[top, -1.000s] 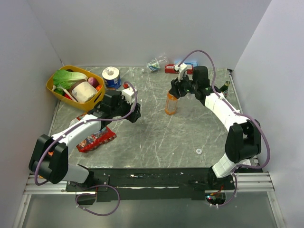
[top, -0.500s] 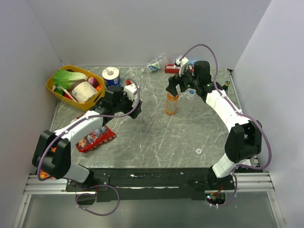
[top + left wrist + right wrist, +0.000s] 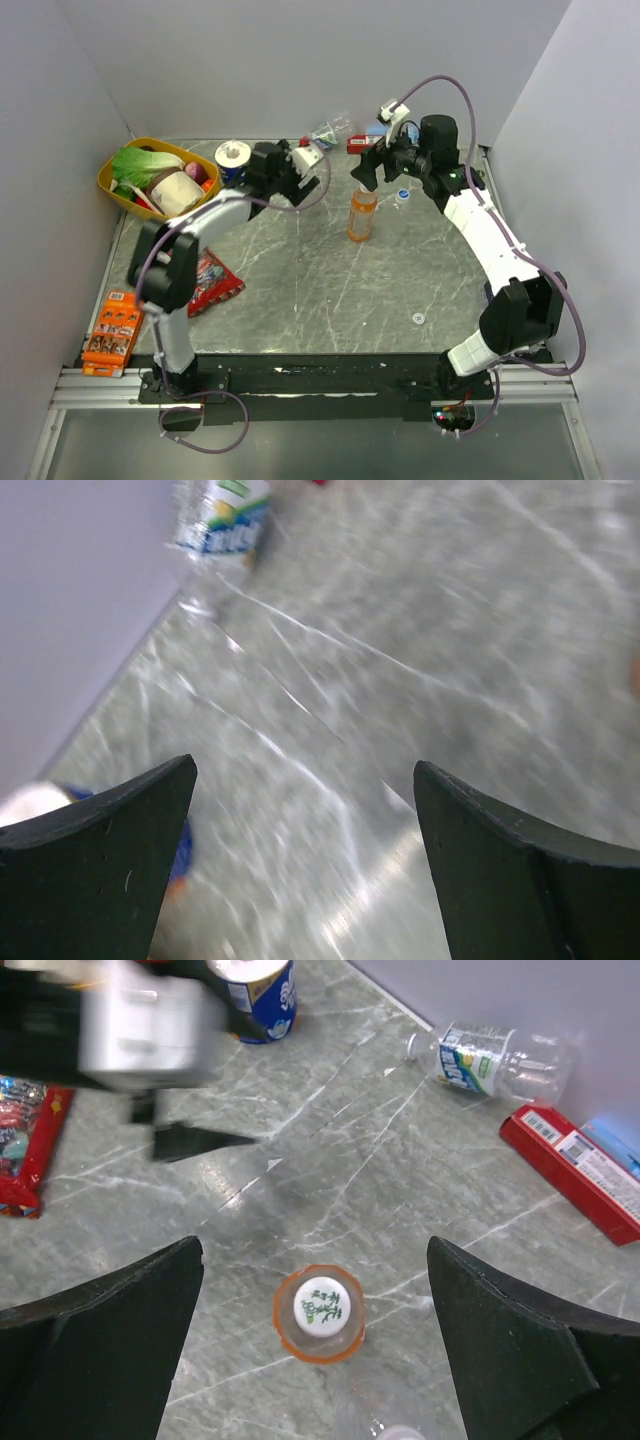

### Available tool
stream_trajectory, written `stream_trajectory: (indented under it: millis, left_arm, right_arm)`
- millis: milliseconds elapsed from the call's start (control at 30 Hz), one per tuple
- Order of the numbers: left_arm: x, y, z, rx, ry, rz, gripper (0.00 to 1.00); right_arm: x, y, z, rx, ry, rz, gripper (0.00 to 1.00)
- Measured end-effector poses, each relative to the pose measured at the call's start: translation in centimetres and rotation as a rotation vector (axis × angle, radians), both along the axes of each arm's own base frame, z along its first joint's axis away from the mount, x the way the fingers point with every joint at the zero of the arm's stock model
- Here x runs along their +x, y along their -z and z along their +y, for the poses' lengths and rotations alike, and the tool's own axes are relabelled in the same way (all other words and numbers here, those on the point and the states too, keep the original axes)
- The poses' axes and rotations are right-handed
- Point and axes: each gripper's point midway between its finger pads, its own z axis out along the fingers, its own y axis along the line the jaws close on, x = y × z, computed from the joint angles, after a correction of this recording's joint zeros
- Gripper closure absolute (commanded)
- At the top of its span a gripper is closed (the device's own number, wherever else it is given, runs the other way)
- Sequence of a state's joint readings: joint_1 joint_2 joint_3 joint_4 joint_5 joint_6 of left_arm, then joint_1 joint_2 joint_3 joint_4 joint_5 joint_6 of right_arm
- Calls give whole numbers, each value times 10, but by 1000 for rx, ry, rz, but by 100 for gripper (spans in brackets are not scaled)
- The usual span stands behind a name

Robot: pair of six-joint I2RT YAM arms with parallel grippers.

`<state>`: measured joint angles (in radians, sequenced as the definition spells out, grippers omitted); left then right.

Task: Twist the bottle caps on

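Observation:
The orange drink bottle [image 3: 361, 215] stands upright mid-table with a white printed cap [image 3: 321, 1306] on its neck. My right gripper [image 3: 363, 174] hovers open straight above that bottle [image 3: 320, 1332], its fingers wide on either side and touching nothing. The water bottle [image 3: 331, 131] lies on its side by the back wall [image 3: 490, 1057], and shows blurred in the left wrist view [image 3: 222, 520]. My left gripper [image 3: 308, 180] is open and empty, well above the table just short of it [image 3: 305, 768]. A loose white cap [image 3: 418, 318] lies near the front right, and a small blue cap [image 3: 403, 193] right of the orange bottle.
A yellow basket [image 3: 108, 183] of groceries sits at the back left, with a blue can [image 3: 234, 162] beside it. A red box [image 3: 575, 1170] lies at the back wall. A red snack pack [image 3: 208, 283] and an orange box [image 3: 112, 331] lie at the left front.
My right gripper has opened and lifted off the orange bottle's cap. The left arm has swung from mid-left toward the back, near the lying water bottle.

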<state>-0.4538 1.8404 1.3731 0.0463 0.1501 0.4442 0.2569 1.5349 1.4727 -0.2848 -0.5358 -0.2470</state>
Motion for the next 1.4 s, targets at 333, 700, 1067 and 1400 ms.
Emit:
stream_trajectory:
  millis: [333, 700, 1067, 1400]
  left_arm:
    - [107, 58, -6, 116, -10, -64, 4]
    - [180, 50, -31, 42, 38, -171, 4]
    - [186, 93, -46, 53, 131, -145, 4]
    - [197, 115, -53, 16, 145, -170, 4]
  right_arm:
    - [-22, -6, -10, -14, 14, -24, 1]
    - [-18, 5, -26, -46, 72, -11, 1]
    - [-16, 7, -33, -26, 101, 13, 1]
    - [-15, 4, -38, -13, 122, 35, 1]
